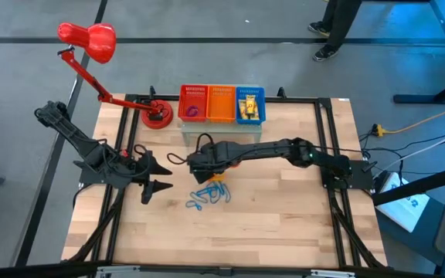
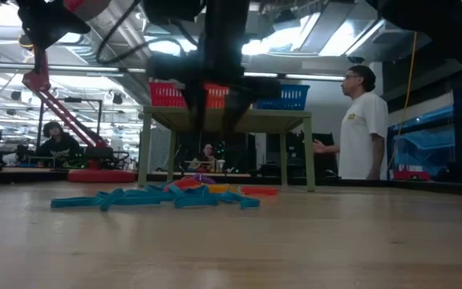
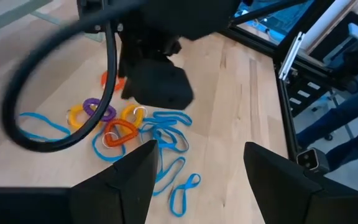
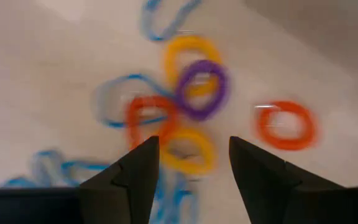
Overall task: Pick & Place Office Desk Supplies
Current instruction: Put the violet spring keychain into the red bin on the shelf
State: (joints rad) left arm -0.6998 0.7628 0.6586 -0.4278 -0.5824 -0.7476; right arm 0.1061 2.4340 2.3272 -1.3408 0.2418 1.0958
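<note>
Two grippers open, your right gripper over the mixed rubber band loops, left gripper waiting at nine o'clock.

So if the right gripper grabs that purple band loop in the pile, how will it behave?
The purple band loop looks thin, so probably floppy and very light. It overlaps a yellow loop and touches an orange one, so neighbours may drag along. The right gripper hangs open above the pile.

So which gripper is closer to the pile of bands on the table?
Right. The right gripper hangs directly over the pile of bands, fingers open. The left gripper waits off to the pile's left, also open.
</note>
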